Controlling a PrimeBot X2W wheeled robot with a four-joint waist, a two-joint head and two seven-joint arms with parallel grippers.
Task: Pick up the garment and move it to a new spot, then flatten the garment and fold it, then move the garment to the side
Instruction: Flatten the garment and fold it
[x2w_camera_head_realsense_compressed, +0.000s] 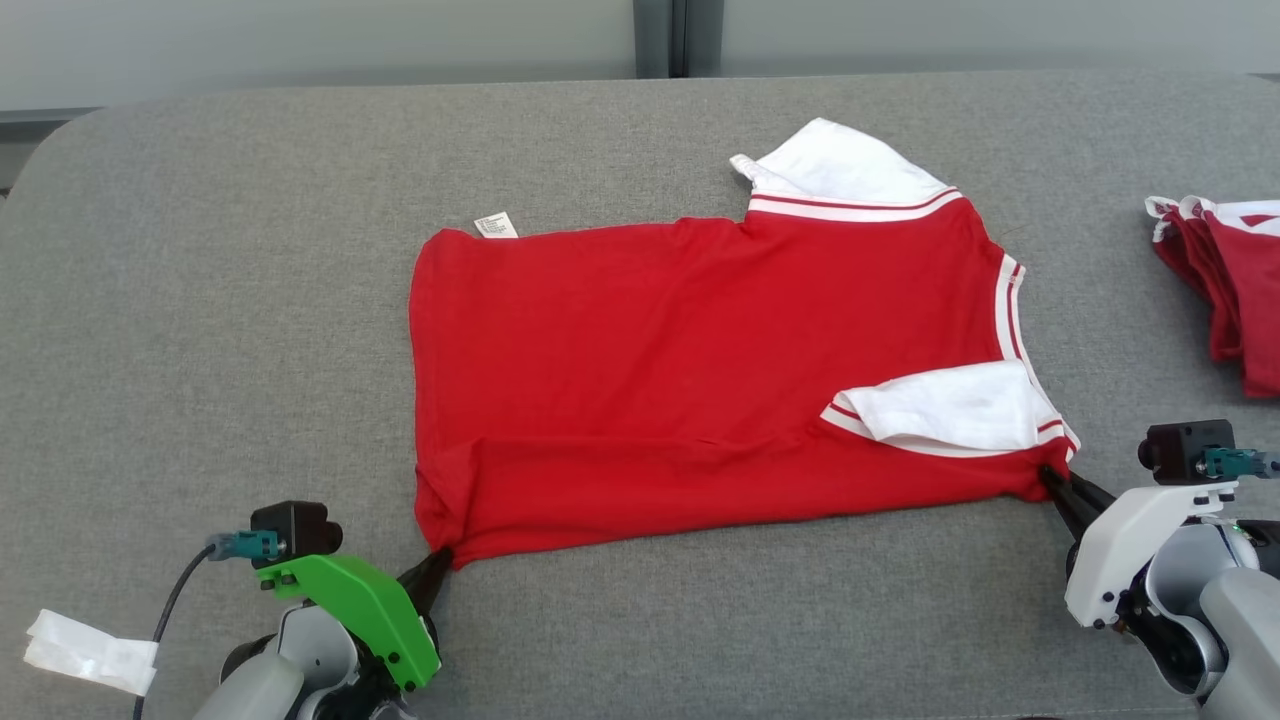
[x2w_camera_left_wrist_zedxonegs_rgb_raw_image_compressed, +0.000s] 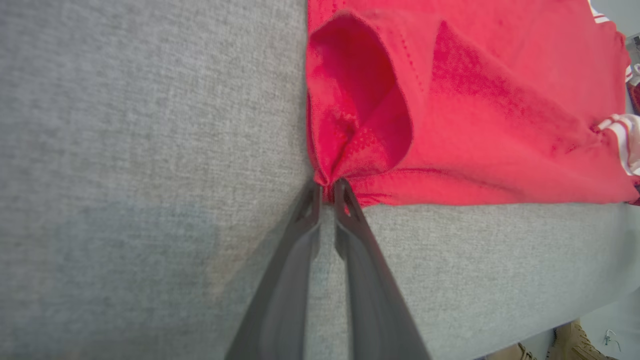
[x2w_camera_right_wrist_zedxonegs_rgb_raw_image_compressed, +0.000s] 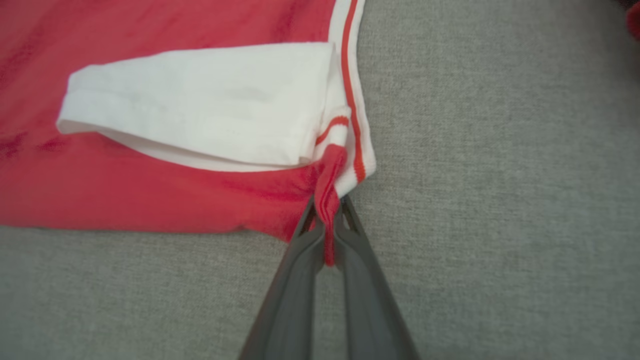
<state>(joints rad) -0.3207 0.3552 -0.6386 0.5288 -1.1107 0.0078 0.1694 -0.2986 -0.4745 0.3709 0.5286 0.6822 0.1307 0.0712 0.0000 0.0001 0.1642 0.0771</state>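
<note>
The garment (x2w_camera_head_realsense_compressed: 680, 380) is a red T-shirt with white sleeves and striped trim, lying spread on the grey table (x2w_camera_head_realsense_compressed: 200, 300), hem toward the left. My left gripper (x2w_camera_head_realsense_compressed: 440, 560) is shut on the shirt's near-left hem corner (x2w_camera_left_wrist_zedxonegs_rgb_raw_image_compressed: 327, 187). At the near-right shoulder corner my right gripper (x2w_camera_head_realsense_compressed: 1052, 478) is shut on a bunched pinch of red fabric (x2w_camera_right_wrist_zedxonegs_rgb_raw_image_compressed: 327, 215), which shows between its fingers. One white sleeve (x2w_camera_head_realsense_compressed: 950, 405) is folded over the red body; the other (x2w_camera_head_realsense_compressed: 840, 165) sticks out at the far edge.
Another red and white garment (x2w_camera_head_realsense_compressed: 1225, 285) lies at the table's right edge. A white scrap of paper (x2w_camera_head_realsense_compressed: 90, 650) sits at the near left. The table's near edge and a boot (x2w_camera_left_wrist_zedxonegs_rgb_raw_image_compressed: 575, 342) show in the left wrist view.
</note>
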